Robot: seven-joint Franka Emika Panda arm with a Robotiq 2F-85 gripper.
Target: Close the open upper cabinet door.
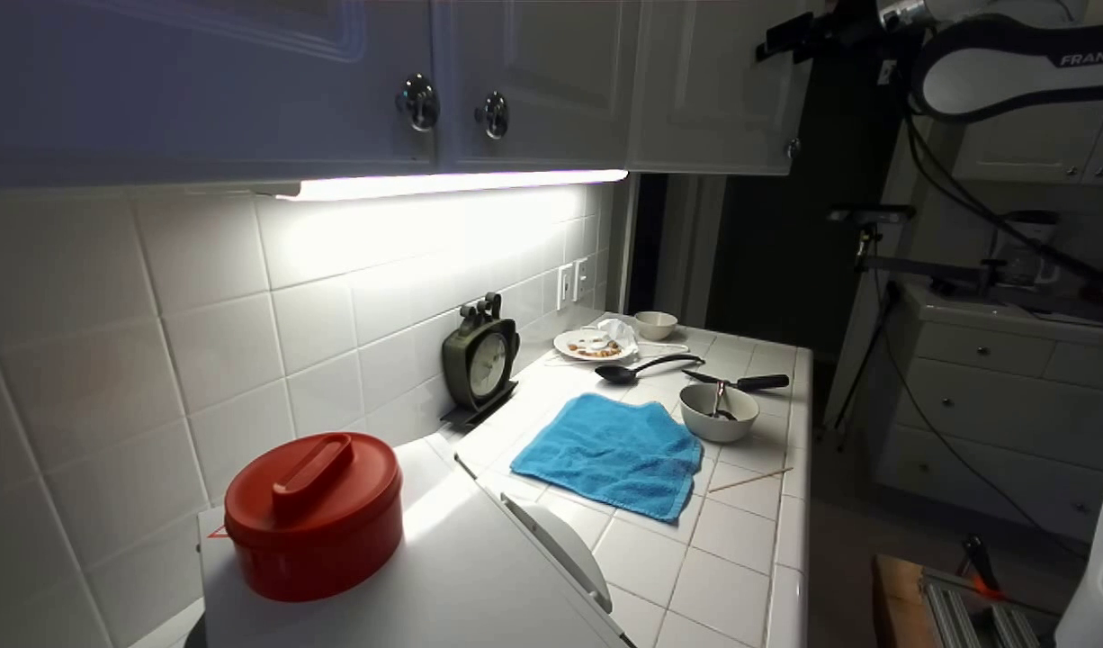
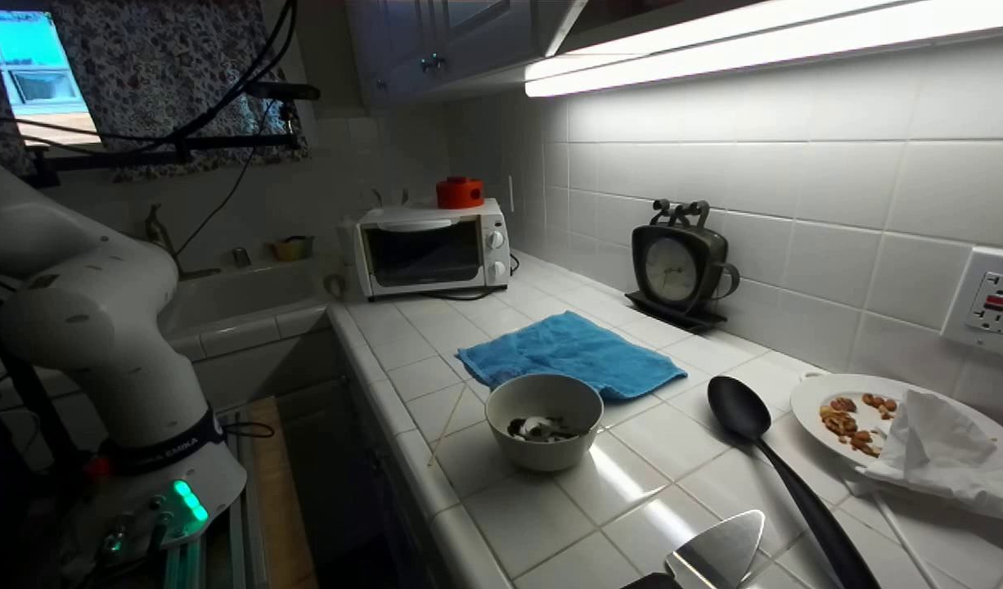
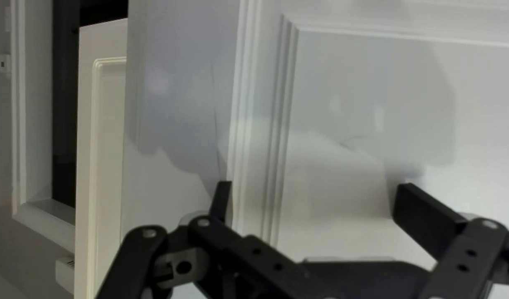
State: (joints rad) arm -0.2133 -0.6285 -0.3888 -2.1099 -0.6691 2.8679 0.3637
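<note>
The upper cabinet door [image 1: 718, 85] is a white framed panel at the far end of the cabinet row in an exterior view. It stands at an angle to the shaded doors, with a small round knob [image 1: 793, 148] near its lower right corner. Its framed face [image 3: 362, 104] fills most of the wrist view; the knob does not show there. My gripper [image 3: 315, 187] is open and empty, with spread fingertips facing the panel. The fingertips are very close to it; contact cannot be told. In an exterior view the gripper [image 1: 779, 40] overlaps the door's upper right part.
Two shaded doors with metal knobs [image 1: 493, 114] adjoin it above a lit lamp [image 1: 461, 184]. Below, the counter holds a blue towel [image 2: 571, 352], a bowl [image 2: 542, 433], a clock [image 2: 677, 270] and a toaster oven [image 2: 428, 254]. A cream door [image 3: 101, 166] stands at left in the wrist view.
</note>
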